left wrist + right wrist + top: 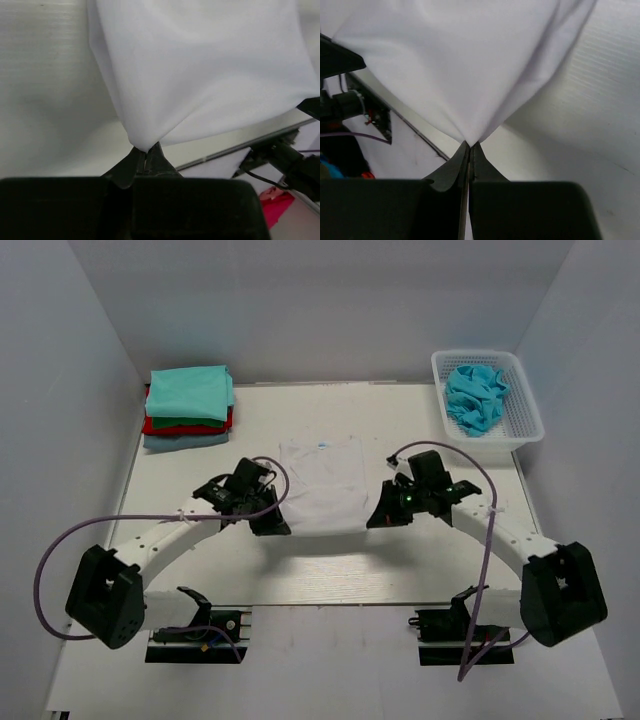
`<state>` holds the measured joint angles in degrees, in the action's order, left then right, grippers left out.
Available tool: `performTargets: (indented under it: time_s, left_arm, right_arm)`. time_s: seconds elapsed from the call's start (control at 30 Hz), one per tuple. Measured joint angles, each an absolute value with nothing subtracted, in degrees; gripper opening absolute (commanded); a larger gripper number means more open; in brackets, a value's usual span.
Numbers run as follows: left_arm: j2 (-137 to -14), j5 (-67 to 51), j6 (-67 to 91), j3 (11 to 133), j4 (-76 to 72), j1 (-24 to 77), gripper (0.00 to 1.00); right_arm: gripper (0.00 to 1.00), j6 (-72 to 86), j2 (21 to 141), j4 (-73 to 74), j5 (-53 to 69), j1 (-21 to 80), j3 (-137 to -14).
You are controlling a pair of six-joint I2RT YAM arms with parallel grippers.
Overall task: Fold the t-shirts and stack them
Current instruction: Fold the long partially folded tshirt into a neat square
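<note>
Light-blue t-shirt (pixel 476 398) inside white basket (pixel 522 390)

Top view: near corners of white t-shirt (pixel 322 485) hidden under left gripper (pixel 270 524) and right gripper (pixel 379 519). Tiny blue mark (pixel 322 445) at its collar too small to read. Red tee (pixel 160 425) and grey-blue tee (pixel 180 440) show only as edges beneath teal tee (pixel 190 392). Light blue tee (pixel 476 398) crumpled in basket (pixel 528 410), shape unclear. Both wrist views: white cloth cut off by top edge, pinched corner buried between closed fingers (pixel 127 170). Left wrist view: blurred red patch (pixel 277 207) near lower right corner, unidentifiable.
</note>
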<state>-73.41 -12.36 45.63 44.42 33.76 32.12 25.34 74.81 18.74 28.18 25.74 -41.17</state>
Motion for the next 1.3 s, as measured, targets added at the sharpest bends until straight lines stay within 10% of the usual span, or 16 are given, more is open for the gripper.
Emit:
performTargets:
  time_s: [0.5,1.3]
  left_arm:
    - [-85.4,-7.2,43.4,77.7,48.1,30.4,0.0]
    - [-108.9,-10.2,42.7,91.4,44.6,18.9,0.0]
  right_arm:
    - [0.0,30.3,82.0,31.0,23.6,23.2,-72.0]
    - [0.0,32.7,111.5,26.5,26.3,16.9,-93.3]
